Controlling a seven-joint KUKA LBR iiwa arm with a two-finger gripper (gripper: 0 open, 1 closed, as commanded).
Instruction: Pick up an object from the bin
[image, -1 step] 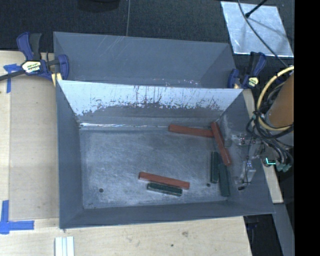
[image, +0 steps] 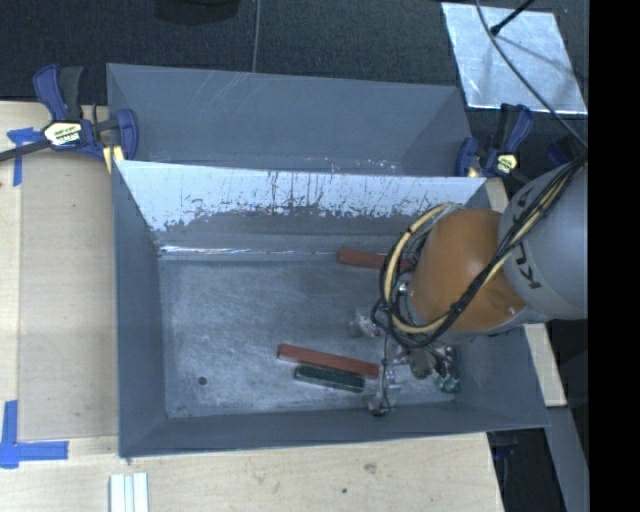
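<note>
camera view | gripper (image: 382, 398) low, near right, at ends of red bar (image: 322, 357) and dark bar (image: 330, 377) | jaws: cannot tell | step: likely descent | next: straddle one bar

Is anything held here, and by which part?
Cannot be told: the gripper sits low at the right ends of the red-brown bar and dark green bar.

Bars laid in the bin (image: 135, 330)
A front bar (image: 328, 377) is set just before a middle bar (image: 325, 357); a back bar (image: 358, 258) is placed well behind both; the gripper (image: 381, 402) is seen at the front pair's right ends.
</note>
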